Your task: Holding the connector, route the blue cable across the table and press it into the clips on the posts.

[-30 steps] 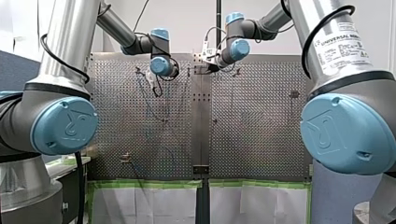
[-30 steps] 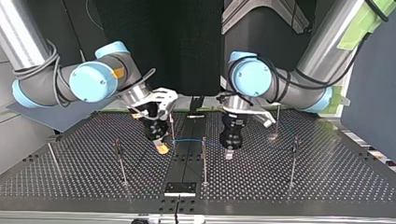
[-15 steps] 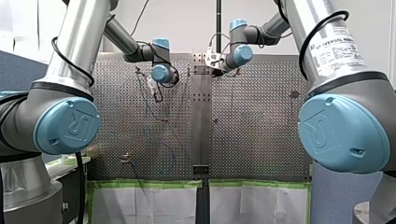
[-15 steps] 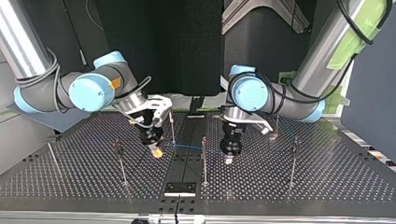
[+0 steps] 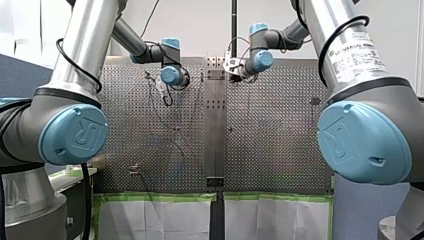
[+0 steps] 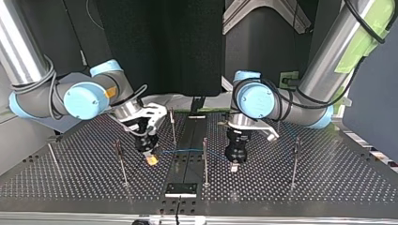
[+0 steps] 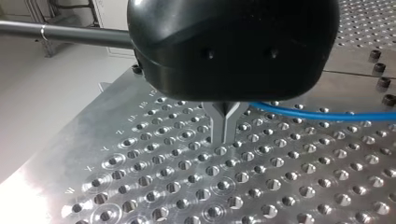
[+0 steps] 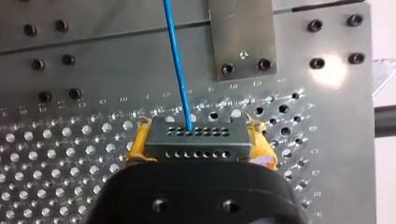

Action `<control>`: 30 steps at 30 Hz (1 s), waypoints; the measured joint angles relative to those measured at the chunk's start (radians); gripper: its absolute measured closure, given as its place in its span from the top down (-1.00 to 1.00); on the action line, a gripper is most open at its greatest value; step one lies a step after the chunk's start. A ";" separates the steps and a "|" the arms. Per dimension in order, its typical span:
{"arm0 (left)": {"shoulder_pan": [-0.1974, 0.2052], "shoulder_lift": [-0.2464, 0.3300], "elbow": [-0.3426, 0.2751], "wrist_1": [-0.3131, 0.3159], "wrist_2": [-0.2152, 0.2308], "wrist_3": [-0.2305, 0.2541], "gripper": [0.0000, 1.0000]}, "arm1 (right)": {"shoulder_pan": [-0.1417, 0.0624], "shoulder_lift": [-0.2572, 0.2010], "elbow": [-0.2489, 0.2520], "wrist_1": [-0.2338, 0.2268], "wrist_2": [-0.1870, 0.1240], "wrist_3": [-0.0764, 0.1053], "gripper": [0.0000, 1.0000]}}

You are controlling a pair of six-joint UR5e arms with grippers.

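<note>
Clamping connector point(image 8: 196, 142) mid-table, my right tool point(image 6: 151, 159) faces my left tool point(image 7: 224, 136) pinching blue cable point(image 7: 322, 113).

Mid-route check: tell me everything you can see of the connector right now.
The connector is a small grey rectangular block, plastic by its look, with two rows of little round holes in the face toward the wrist camera. My right hand is shut on it, yellow pads pressed against its two short ends, so it sits level across the hand, over the perforated table. The blue cable leaves a hole in the row farther from the hand and runs straight away.
</note>
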State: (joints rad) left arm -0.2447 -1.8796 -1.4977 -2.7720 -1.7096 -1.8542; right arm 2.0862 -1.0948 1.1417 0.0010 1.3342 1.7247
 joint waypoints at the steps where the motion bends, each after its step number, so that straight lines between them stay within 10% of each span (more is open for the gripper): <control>1: 0.000 0.000 0.000 -0.001 0.000 0.001 -1.00 | -0.002 0.000 0.000 0.000 -0.002 0.000 -1.00; 7: -0.002 0.000 0.000 -0.007 -0.001 0.003 -0.86 | -0.015 0.001 -0.001 -0.001 -0.007 -0.001 -1.00; 13: -0.012 0.000 0.000 -0.046 -0.027 0.021 0.31 | -0.021 0.002 -0.001 -0.001 -0.008 -0.004 -1.00; 15: -0.016 0.001 0.000 -0.063 -0.044 0.034 1.00 | -0.022 0.002 -0.001 -0.001 -0.010 -0.005 -1.00; 30: -0.046 0.041 -0.002 -0.190 -0.062 0.051 1.00 | -0.022 0.000 -0.001 0.001 -0.012 -0.006 -1.00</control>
State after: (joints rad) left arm -0.2907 -1.8388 -1.4996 -2.9622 -1.7717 -1.8029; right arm 2.0642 -1.0948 1.1406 0.0024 1.3224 1.7184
